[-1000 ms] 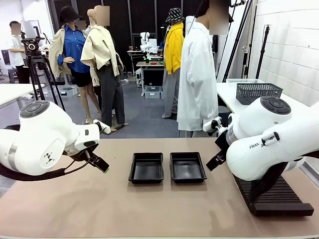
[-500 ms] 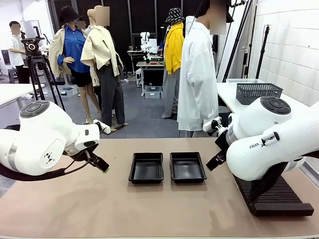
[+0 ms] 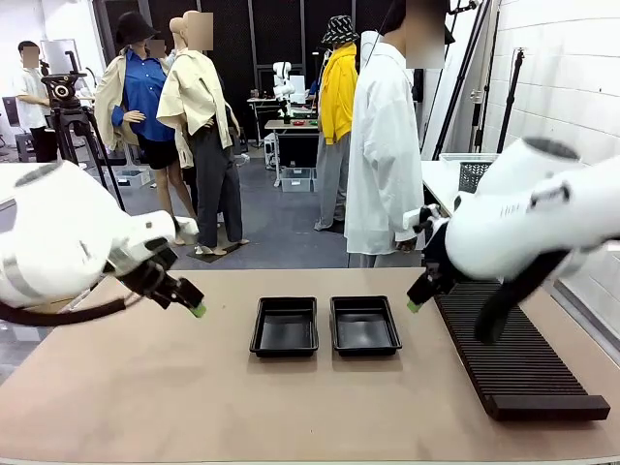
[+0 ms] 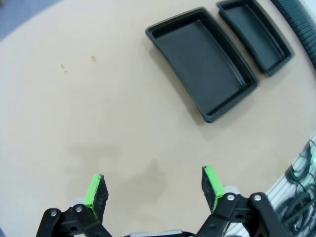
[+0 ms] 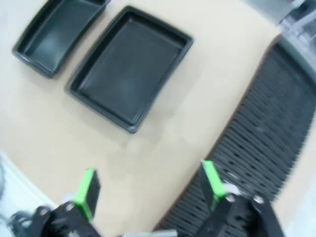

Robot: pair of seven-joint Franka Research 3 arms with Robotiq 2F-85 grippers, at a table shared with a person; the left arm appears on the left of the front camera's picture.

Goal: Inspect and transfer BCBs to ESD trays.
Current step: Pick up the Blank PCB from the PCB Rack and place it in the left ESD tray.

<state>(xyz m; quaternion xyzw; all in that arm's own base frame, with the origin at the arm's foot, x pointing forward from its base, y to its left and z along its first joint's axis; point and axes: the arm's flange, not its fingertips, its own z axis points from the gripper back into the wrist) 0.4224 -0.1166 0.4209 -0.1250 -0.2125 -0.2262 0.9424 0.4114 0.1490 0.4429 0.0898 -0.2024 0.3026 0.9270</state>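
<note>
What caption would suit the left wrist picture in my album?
Open left hand, green-padded, hovers over the tan table near two empty shallow glossy black plastic trays.

Nothing readable here, honestly. No text, brand or number comes out clear enough on anything in these shots.

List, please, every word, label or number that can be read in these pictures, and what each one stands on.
No text can be read.
Right arm: small dark marks on its white shell, too blurred to read.
Left tray, right tray, rack, table: no print seen.
</note>
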